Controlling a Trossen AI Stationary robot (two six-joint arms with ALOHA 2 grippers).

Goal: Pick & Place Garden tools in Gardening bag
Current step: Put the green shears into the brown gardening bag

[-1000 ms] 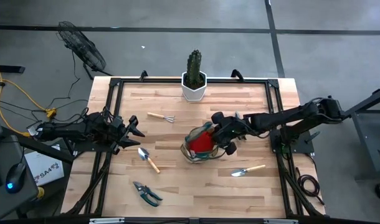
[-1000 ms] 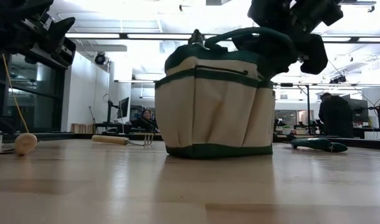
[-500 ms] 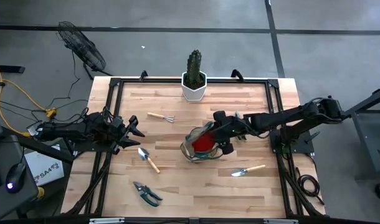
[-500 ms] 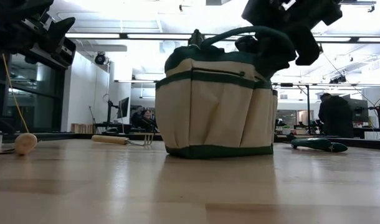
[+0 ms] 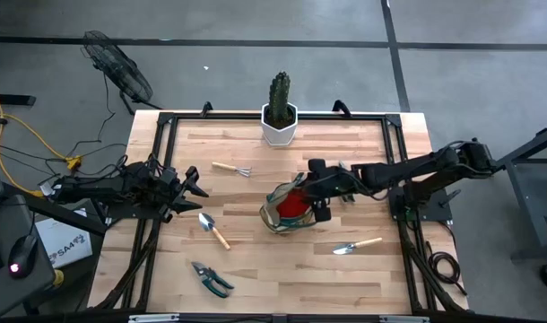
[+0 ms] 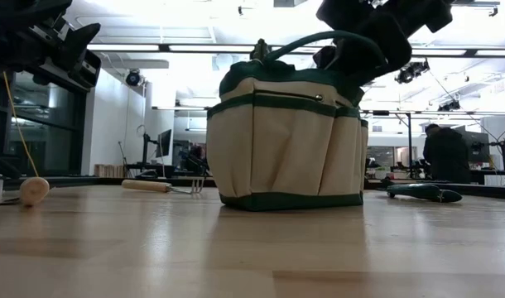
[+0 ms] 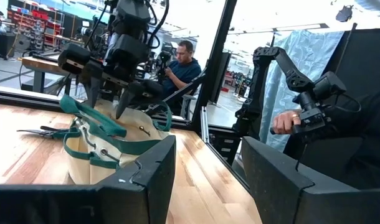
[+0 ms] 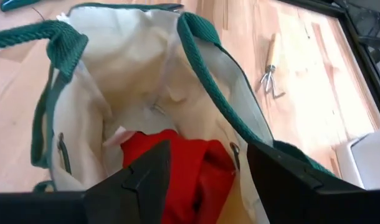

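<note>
The olive-green and tan gardening bag (image 5: 272, 220) stands upright on its base mid-table, mouth open (image 8: 134, 74). The red glove (image 8: 190, 165) lies inside it (image 5: 293, 206). My right gripper (image 8: 209, 148) hangs open just above the bag's mouth (image 7: 109, 102), fingers pointing down over the glove. My left gripper (image 5: 197, 187) is open and empty at the left side (image 7: 209, 143). On the table lie a trowel (image 5: 212, 230), a second trowel (image 5: 356, 244), the mini rake (image 5: 231, 169) and the pruning shears (image 5: 211, 278).
A green cactus in a white hexagonal pot (image 5: 280, 112) stands at the far edge. A black frame (image 5: 166, 121) rims the table. People show in the room beyond the table (image 7: 187, 62).
My right gripper has shifted a little toward the table's left edge above the bag's mouth, and opened. The glove stays in the bag.
</note>
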